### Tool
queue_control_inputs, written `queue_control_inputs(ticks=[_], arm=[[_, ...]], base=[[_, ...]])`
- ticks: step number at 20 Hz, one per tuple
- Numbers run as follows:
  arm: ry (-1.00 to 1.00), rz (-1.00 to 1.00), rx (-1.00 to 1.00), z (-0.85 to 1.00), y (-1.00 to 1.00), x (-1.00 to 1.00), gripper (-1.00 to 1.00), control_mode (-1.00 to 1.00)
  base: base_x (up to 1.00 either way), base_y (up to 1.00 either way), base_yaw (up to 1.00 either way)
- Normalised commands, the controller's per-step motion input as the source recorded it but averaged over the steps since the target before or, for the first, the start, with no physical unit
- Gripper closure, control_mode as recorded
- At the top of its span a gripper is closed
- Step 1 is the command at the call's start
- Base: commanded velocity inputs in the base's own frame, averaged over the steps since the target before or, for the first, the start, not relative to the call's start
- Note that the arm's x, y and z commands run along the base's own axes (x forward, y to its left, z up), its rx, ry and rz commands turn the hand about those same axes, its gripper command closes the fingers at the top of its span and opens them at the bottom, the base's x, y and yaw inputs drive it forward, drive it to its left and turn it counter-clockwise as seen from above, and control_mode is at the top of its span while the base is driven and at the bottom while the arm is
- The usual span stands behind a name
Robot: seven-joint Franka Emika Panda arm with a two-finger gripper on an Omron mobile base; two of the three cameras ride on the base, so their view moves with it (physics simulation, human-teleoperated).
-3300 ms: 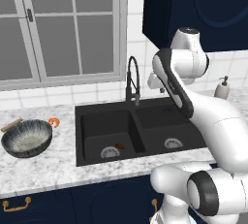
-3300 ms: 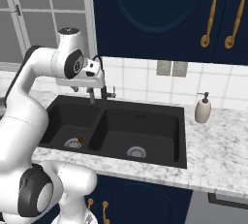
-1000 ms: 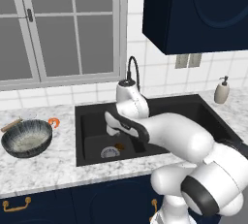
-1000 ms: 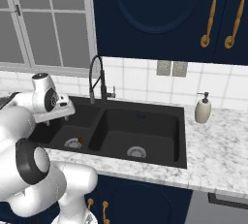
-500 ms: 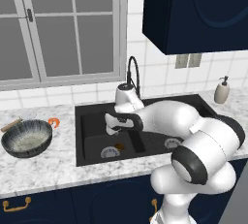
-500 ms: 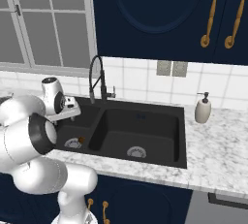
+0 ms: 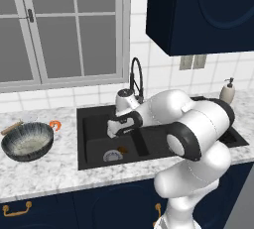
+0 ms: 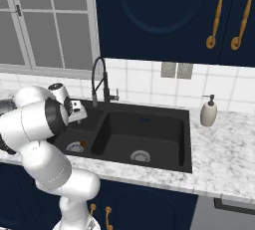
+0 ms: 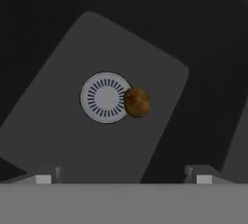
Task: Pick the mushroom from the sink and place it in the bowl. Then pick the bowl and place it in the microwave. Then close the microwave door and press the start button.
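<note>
Pincer [image 9: 124,174] wide open, holding nothing, hanging over left basin of sink [image 7: 94,124]. Mushroom [image 9: 136,102] sits on basin floor, touching drain [image 9: 105,97] rim, between the tips in hand view but apart from them. Bowl [image 7: 27,141] on counter [image 7: 44,171] left of sink.

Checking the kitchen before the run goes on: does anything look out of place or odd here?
Only the mushroom: it lies on the floor of the sink's left basin, right against the silver drain, under the open tool. The bowl sits upright on the counter. Nothing looks spilled.
</note>
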Motion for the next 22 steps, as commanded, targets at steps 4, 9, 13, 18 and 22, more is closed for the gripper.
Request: queue_control_inputs(ticks=[4,9,13,18,22], arm=[[-0.05,0.0,-0.02,-0.24,0.03,0.3,-1.0,-1.0],[0.0,0.0,0.0,-0.29,0.07,0.37,-1.0,-1.0],[0.0,0.0,0.0,-0.16,0.02,0.36,-1.0,-1.0],[0.02,-0.01,0.0,-0.18,0.05,0.01,-1.0,-1.0],[0.01,0.0,0.0,-0.44,0.0,0.0,-1.0,-1.0]], base=[[0.0,0.0,0.0],[0.0,0.0,0.0],[0.0,0.0,0.0],[0.0,0.0,0.0],[0.0,0.0,0.0]])
